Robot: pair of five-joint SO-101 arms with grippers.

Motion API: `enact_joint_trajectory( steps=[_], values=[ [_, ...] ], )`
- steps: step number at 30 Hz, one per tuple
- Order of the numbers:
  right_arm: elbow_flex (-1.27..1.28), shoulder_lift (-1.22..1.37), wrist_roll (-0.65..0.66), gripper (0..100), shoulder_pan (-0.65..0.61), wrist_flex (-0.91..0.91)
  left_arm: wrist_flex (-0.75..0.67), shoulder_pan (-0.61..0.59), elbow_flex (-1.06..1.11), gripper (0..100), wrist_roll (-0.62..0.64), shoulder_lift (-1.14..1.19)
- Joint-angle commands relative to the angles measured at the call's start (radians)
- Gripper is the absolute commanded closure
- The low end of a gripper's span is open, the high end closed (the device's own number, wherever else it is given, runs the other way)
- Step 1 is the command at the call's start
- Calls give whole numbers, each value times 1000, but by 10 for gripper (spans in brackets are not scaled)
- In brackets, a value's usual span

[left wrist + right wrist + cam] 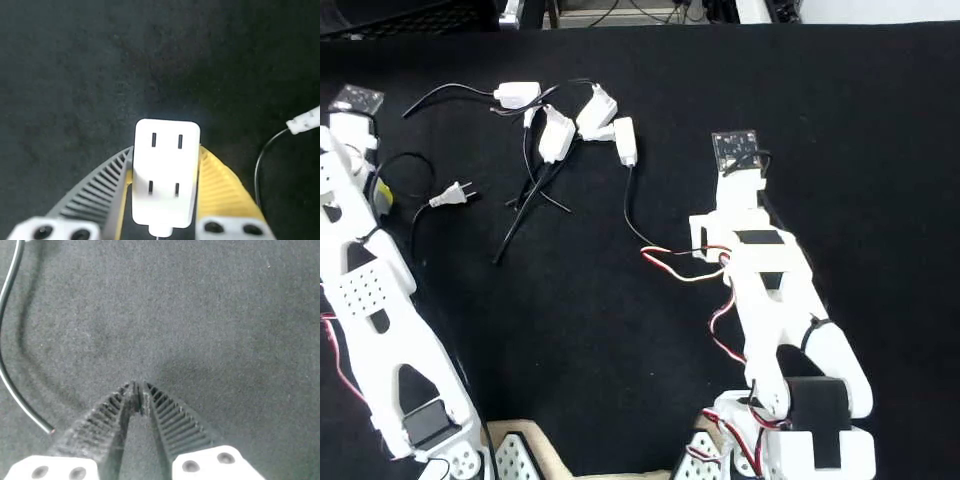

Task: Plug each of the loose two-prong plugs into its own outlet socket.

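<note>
My left gripper (pixel 166 150) is shut on a white outlet block (pixel 165 172) whose two pairs of slots face the camera, held above the black mat. A loose white two-prong plug (pixel 452 195) on a black cable lies just right of the left arm (pixel 365 270); its tip (pixel 305 121) also shows in the left wrist view. My right gripper (pixel 138 390) is shut with nothing in it, low over bare mat right of the centre. Several more white outlet pieces (pixel 557 135) with tangled black cables lie at the back middle.
A black cable end (pixel 30 415) lies on the mat beside the right gripper. Red and white servo wires (pixel 685 268) trail from the right arm (pixel 770 290). The black mat (pixel 880 180) is bare to the right and in front.
</note>
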Motion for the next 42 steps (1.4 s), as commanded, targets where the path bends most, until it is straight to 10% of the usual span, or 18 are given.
enact_joint_trajectory(
  steps=[1, 14, 27, 42],
  values=[
    [-8, 2, 2, 984, 5, -18, 11, -4, -35, 972, -29, -150],
    [-10, 2, 2, 984, 5, -18, 12, 120, 595, 972, 29, -640],
    [-10, 2, 0, 984, 8, -18, 3, 487, 1313, 972, 81, -1048],
    [-30, -4, -121, 984, 141, -18, -493, 875, 2040, 971, 370, -1470]
  ],
)
